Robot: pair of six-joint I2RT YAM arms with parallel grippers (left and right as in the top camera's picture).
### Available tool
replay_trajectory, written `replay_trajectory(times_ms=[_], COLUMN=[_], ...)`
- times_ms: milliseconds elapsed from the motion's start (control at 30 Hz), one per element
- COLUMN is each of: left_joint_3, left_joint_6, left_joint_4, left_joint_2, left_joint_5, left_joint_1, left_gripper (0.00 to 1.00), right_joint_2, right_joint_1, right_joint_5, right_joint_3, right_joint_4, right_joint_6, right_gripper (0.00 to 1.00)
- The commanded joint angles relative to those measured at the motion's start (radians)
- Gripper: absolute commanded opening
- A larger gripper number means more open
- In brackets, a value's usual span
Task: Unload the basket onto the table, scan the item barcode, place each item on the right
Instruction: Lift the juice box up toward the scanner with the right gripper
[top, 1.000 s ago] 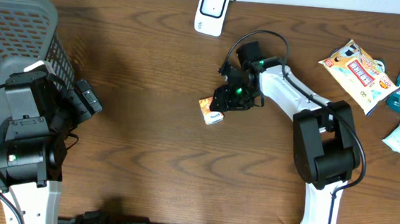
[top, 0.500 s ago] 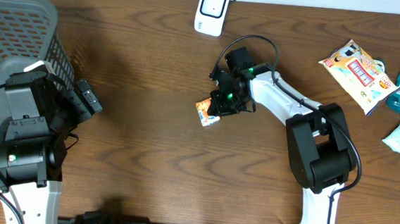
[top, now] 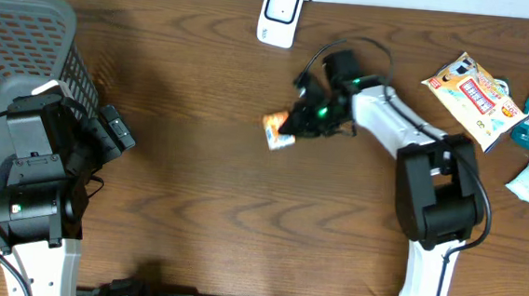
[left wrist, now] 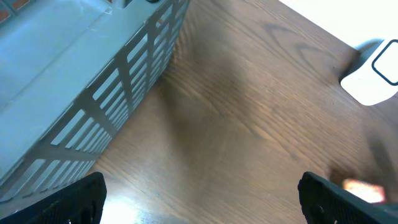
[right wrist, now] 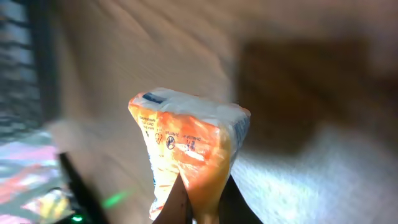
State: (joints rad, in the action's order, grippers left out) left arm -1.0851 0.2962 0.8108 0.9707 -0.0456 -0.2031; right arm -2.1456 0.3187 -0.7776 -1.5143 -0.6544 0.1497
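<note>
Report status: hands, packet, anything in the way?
Left hand open, beside basket. Right hand shut on orange packet. Nothing between packet and scanner.

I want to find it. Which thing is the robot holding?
Start at the white device at the back of the table. Just below it, the right gripper pinches a small orange packet, the only one gripped; other packets lie far right.

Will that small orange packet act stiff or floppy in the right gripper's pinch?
Probably soft: the orange packet narrows to a crease where the right gripper pinches it. Likely light: pinched at one end, it juts out without drooping. Its shiny wrapper might slip.
</note>
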Motion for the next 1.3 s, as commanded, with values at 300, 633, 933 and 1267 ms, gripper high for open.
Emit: replay_trajectory(times_ms=[300, 633, 933, 1267], left_joint_3=[-0.005, -0.005, -0.005, -0.005], left_joint_6=[0.009, 0.009, 0.009, 0.009], left_joint_4=[0.000, 0.000, 0.001, 0.000], left_joint_2=[0.002, 0.002, 0.002, 0.002], left_joint_5=[0.012, 0.012, 0.012, 0.012], left_joint_1=[-0.006, -0.006, -0.006, -0.006], left_gripper=[0.98, 0.98, 0.98, 0.98], right_joint_2=[-0.001, -0.001, -0.001, -0.001], right_joint_1=[-0.048, -0.046, -0.050, -0.121], right_joint_5=[-0.550, -0.726, -0.759, -0.784], right_joint_3=[-0.027, -0.027, -0.027, -0.027], right_joint_4=[0.348, 0.692, 0.779, 0.762], right_joint_6=[0.182, 0.450, 0.549, 0.557], right_gripper=[0.01, 0.01, 0.01, 0.01])
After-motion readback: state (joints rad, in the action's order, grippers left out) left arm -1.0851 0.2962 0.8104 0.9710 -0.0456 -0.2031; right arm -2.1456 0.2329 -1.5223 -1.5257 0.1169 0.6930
